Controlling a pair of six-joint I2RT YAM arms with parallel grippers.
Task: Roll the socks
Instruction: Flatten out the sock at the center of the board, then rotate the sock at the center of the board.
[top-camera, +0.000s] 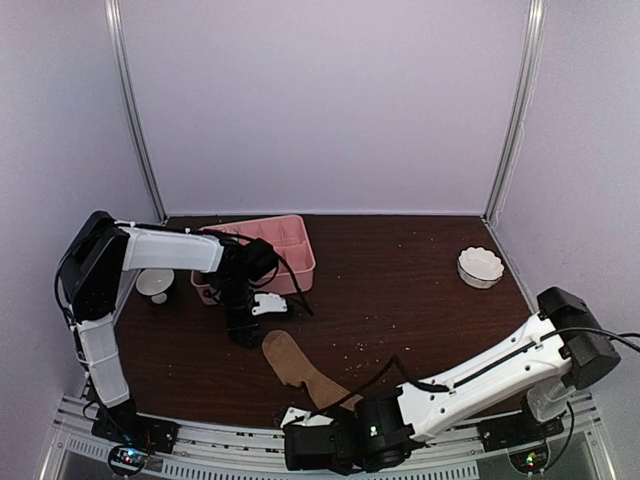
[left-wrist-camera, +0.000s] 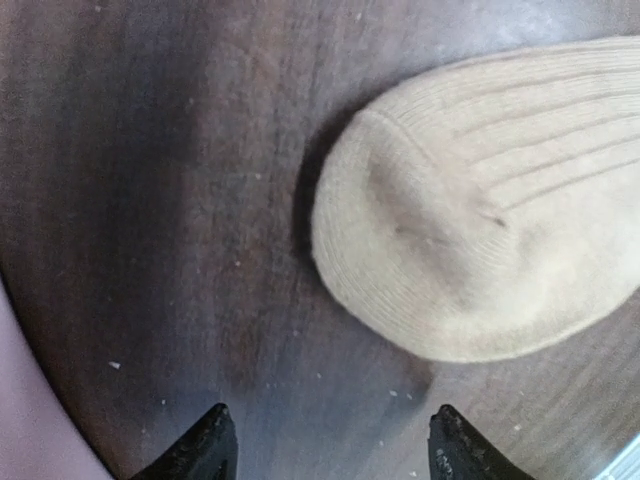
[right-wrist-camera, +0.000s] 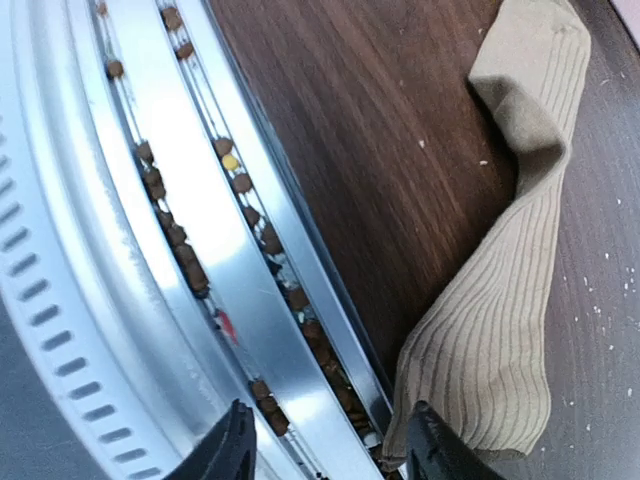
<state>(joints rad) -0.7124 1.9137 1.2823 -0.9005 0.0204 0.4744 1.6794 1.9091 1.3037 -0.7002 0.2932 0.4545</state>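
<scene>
One tan ribbed sock (top-camera: 305, 372) lies stretched on the dark table, running from the middle toward the near edge. My left gripper (top-camera: 245, 328) hovers over its far end; in the left wrist view the rounded toe (left-wrist-camera: 470, 220) lies ahead and to the right of the open gripper (left-wrist-camera: 330, 450), with only bare wood between the fingertips. My right gripper (top-camera: 302, 448) is at the table's near edge. In the right wrist view it (right-wrist-camera: 332, 455) stands open over the metal rail, and the sock's cuff (right-wrist-camera: 485, 370) lies against its right finger (right-wrist-camera: 435, 450).
A pink divided tray (top-camera: 290, 245) stands at the back left, just behind the left arm. A small white cup (top-camera: 155, 285) sits left of it, and a white scalloped bowl (top-camera: 480, 267) is at the right. The aluminium rail (right-wrist-camera: 230, 280) runs along the near edge.
</scene>
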